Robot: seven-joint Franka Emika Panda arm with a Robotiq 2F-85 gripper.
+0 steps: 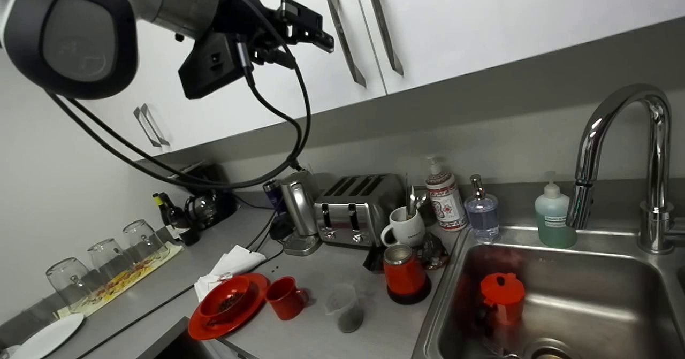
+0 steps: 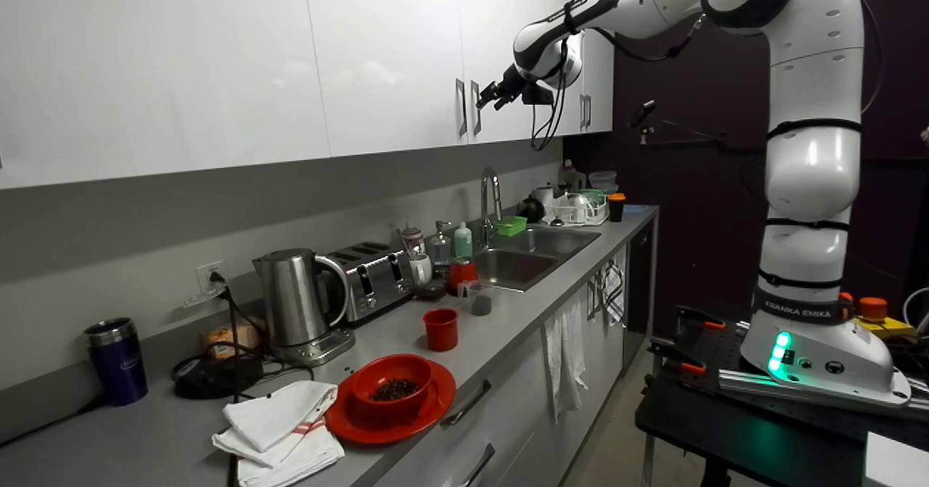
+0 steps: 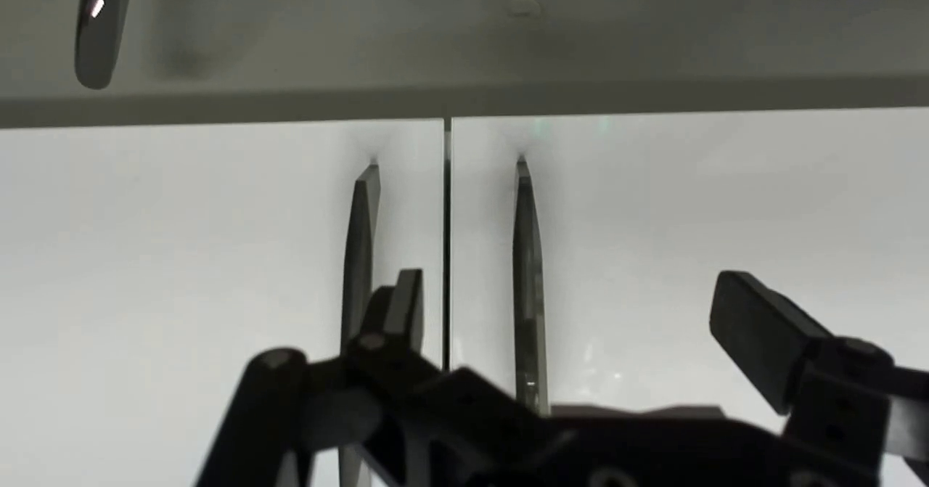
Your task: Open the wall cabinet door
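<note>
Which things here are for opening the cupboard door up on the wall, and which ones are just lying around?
For the job:
the white wall cabinet door, shut
its long silver handle
the robot's hand, open

Just lying around:
the toaster
the kettle
the red mug
the red plate
the white cloths

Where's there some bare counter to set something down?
The counter is bare between the purple tumbler and the white cloths; a smaller patch lies between the red mug and the toaster. It's crowded between toaster and sink: white mug, red canister and pump bottles.
</note>
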